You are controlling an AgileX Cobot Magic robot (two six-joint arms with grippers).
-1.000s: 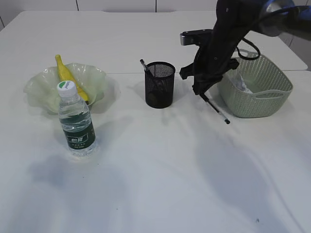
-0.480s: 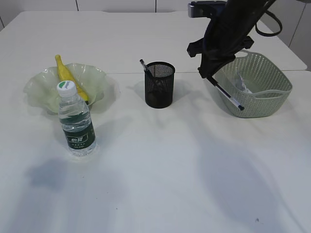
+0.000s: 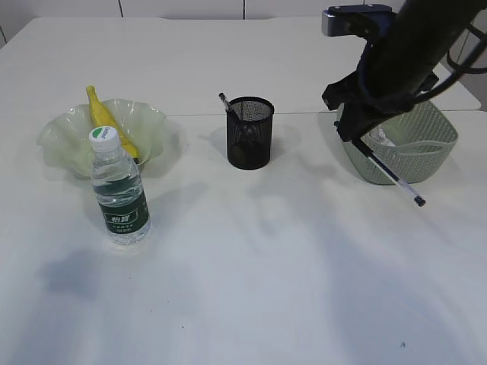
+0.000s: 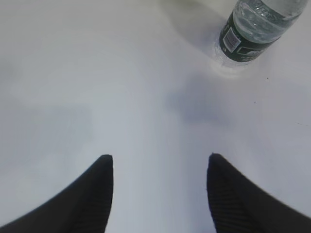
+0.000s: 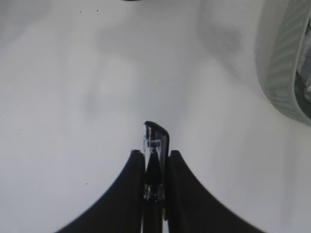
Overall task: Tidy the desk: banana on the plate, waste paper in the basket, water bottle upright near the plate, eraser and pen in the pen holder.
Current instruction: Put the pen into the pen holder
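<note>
We see a broad white matte tabletop [image 3: 251, 266] with a thin seam running across it behind the objects; soft grey shadows lie on it front left and front right. Along the far edge stand pale cabinet fronts with dark vertical gaps.

At the left, the long yellow banana [image 3: 106, 122] lies in the pale green wavy-edged glass plate [image 3: 61, 141]. Just in front of the plate the clear plastic water bottle with a white cap and dark green label [image 3: 119, 190] stands upright; the left wrist view shows its base [image 4: 252, 34] on bare table.

Near the middle stands the black wire-mesh pen holder [image 3: 250, 133], with 1 dark pen-like thing leaning out at its left rim; whether the eraser is inside we cannot tell.

At the right sits the pale green perforated plastic basket [image 3: 426, 148], crumpled white waste paper [image 3: 380, 137] in it.

Our right gripper [image 3: 356, 135] hangs above the table before the basket, its 2 jaws clamped on the slim black-and-clear ballpoint pen [image 3: 392, 175], which slants down to the right, clear of the surface. Our left gripper [image 4: 160, 165] holds nothing, jaws spread apart above bare table.
</note>
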